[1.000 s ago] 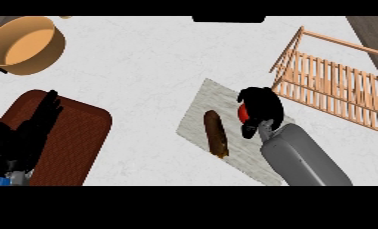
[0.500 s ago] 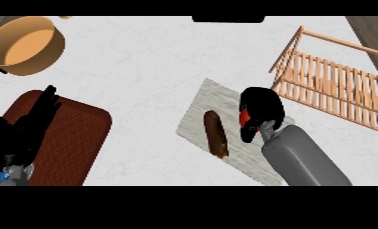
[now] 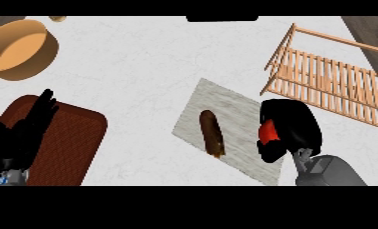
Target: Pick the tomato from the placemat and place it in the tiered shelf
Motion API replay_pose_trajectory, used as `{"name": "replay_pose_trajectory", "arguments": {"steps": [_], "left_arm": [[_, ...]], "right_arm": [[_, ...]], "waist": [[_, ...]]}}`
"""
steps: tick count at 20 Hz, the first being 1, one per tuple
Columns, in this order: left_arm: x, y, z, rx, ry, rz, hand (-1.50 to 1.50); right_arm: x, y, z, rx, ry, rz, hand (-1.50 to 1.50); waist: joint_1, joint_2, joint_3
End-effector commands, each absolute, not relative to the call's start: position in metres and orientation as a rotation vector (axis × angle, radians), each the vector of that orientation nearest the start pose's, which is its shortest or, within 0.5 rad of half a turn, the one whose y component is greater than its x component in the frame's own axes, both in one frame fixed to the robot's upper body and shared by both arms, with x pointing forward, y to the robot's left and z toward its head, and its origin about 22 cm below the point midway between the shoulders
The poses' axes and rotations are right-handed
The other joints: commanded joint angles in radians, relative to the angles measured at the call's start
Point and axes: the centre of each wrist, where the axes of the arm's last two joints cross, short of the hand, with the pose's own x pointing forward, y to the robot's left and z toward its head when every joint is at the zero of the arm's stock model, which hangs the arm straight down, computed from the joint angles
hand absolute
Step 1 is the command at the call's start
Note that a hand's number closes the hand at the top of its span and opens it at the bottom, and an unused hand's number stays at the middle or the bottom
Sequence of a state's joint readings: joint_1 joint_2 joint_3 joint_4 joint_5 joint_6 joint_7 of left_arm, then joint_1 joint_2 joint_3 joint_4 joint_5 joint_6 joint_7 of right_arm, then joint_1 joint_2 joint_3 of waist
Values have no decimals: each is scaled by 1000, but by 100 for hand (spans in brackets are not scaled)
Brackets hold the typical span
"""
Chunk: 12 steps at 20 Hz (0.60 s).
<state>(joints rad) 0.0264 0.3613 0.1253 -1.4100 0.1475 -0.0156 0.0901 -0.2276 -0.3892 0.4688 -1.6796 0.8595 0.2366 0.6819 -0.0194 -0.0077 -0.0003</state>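
A red tomato (image 3: pixel 269 132) shows as a small patch inside my right hand (image 3: pixel 291 125), whose fingers and thumb are curled round it at the right edge of the grey marbled placemat (image 3: pixel 236 104). Most of the tomato is hidden by the hand. The wooden slatted tiered shelf (image 3: pixel 325 80) stands just up and to the right of that hand. My left hand (image 3: pixel 28 130) rests open at the left edge, fingers pointing up, over a dark red-brown mat (image 3: pixel 70 143).
A brown elongated piece of food (image 3: pixel 212 132) lies on the placemat left of the tomato. A tan round bowl (image 3: pixel 26 49) sits at the upper left. A dark object (image 3: pixel 221 18) touches the top edge of the counter.
My right hand with the tomato has risen slightly and shifted a little to the right and back. The left hand has barely moved.
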Motion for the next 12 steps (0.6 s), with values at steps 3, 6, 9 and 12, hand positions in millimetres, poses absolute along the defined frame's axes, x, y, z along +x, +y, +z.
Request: {"name": "replay_pose_trajectory", "arguments": {"steps": [3,6,9,12], "left_arm": [[222,362,-2,291,-1314,-14,0],[220,354,-7,273,-1316,-15,0],[233,349,14,292,-1315,-15,0],[225,362,-13,279,-1312,-3,0]], "right_arm": [[197,-220,114,-1008,-1247,1094,150],[173,-223,149,-1006,-1295,1000,150],[156,-236,168,-996,-1308,922,150],[131,-239,197,-894,-1395,799,150]], "waist": [[-12,-1,0],[-7,0,0],[0,3,1],[-19,3,-1]]}}
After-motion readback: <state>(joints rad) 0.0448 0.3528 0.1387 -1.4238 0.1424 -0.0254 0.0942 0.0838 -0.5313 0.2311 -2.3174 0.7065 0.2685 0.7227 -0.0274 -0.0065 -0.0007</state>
